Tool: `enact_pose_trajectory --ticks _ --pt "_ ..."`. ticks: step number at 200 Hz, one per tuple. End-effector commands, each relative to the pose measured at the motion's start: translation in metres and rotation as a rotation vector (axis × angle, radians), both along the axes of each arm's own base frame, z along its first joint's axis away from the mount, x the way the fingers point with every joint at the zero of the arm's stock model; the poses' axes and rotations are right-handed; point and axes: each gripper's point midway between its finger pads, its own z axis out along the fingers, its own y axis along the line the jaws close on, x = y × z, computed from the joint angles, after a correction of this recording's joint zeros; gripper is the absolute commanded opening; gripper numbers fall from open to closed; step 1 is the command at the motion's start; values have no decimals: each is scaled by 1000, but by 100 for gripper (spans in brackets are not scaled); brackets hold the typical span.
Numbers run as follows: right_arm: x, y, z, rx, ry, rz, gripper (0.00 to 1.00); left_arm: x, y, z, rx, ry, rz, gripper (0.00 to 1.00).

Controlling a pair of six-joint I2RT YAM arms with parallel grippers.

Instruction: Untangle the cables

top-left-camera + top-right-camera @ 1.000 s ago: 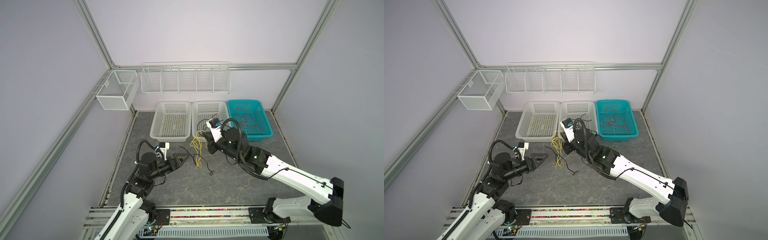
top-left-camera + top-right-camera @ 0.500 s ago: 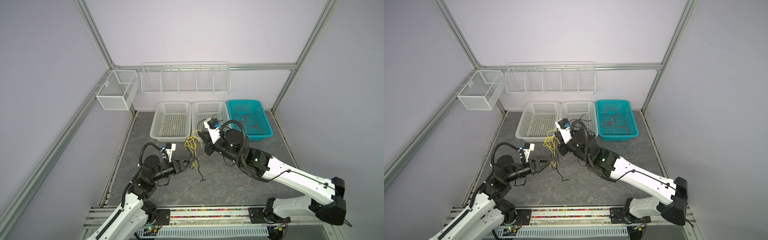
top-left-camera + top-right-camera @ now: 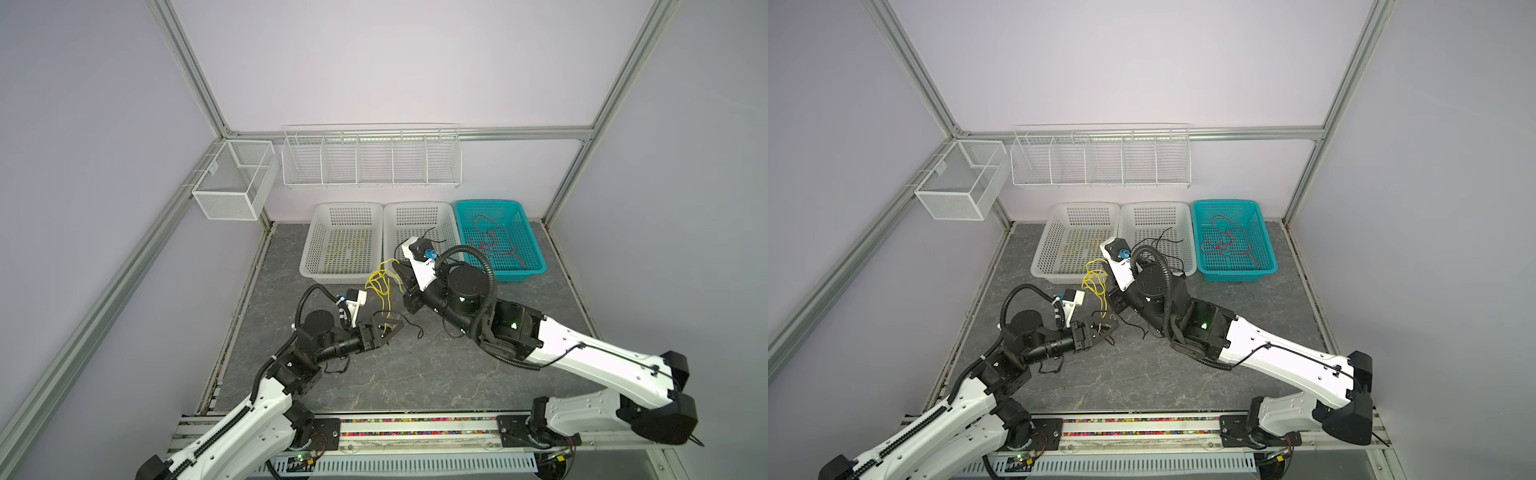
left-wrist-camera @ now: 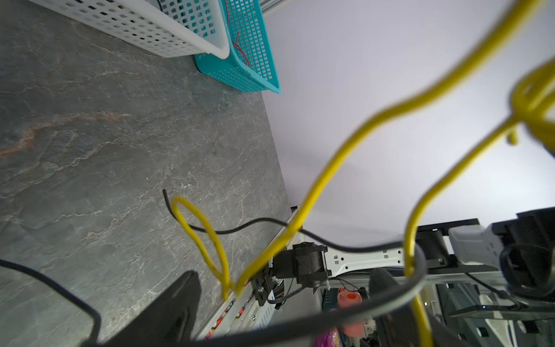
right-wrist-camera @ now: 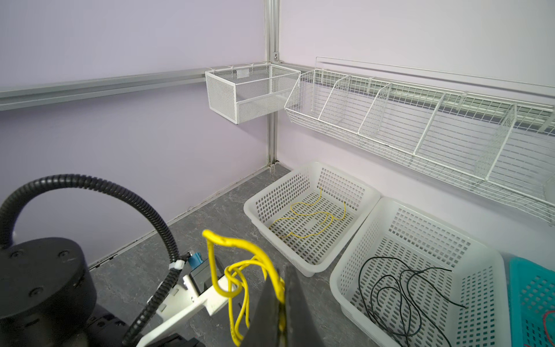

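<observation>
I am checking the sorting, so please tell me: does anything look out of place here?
Yes. A black cable looks tangled in the bunch of yellow cables that the shut right gripper holds above the table. Its loose end hangs in the air above the table.

my right end effector [image 3: 399, 268] is black, the cable [image 4: 326, 174] yellow. the table [image 3: 415, 374] is veined grey, one basket [image 3: 521, 270] teal.

In the left wrist view the yellow cable [image 4: 319, 183] is blurred and runs off the picture's edge; the black cable [image 4: 420, 270] crossing it is blurred too. In a top view, where the right gripper [image 3: 399, 269] meets the yellow cable is too small to make out.
</observation>
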Motion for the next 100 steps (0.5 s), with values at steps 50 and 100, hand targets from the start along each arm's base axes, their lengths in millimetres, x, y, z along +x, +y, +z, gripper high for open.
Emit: enact_pose_trajectory --ticks 50,100 --pt "-7 -20 27 61 -12 -27 7 5 0 18 25 -107 28 52" --pt "-12 -36 32 77 -13 -36 7 4 10 18 92 -141 51 24"
